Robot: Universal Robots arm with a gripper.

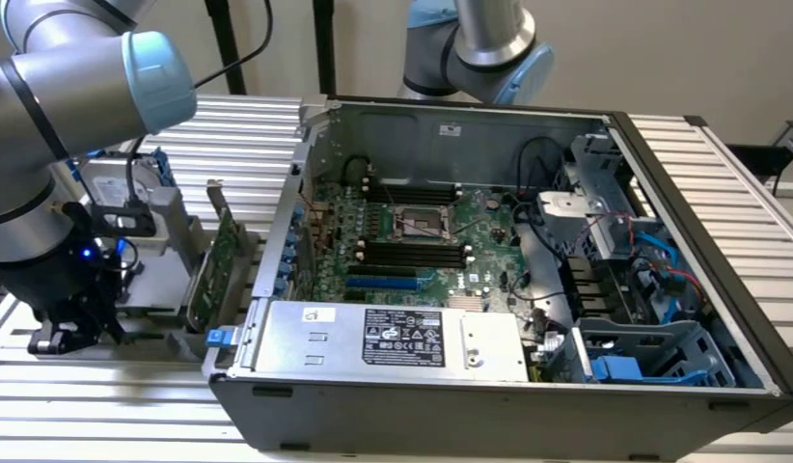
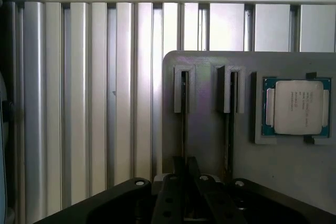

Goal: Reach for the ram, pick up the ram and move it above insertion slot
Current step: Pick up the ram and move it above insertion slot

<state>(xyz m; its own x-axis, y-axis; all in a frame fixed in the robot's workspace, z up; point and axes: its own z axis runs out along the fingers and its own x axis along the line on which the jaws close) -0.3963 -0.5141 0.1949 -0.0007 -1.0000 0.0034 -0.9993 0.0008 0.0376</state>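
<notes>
The ram point(image 2: 184, 124) stands on edge in a slotted holder of a grey fixture plate point(image 2: 206, 140), seen as a thin dark line. My gripper point(image 2: 186, 170) is down at that stick, with its two dark fingers close in on either side of the edge. In the exterior view my gripper point(image 1: 69, 336) sits low at the fixture, at that view's left, outside the open computer case point(image 1: 705, 241). The black memory slots point(image 1: 410, 253) lie on the green motherboard point(image 1: 480, 227) inside the case.
A second thin stick point(image 2: 229, 129) stands in the neighbouring holder. A processor chip point(image 2: 296, 107) lies in a pocket on the same plate. A larger green card point(image 1: 224, 262) stands upright between my arm and the case wall. A grey power supply point(image 1: 384, 338) fills the case's front.
</notes>
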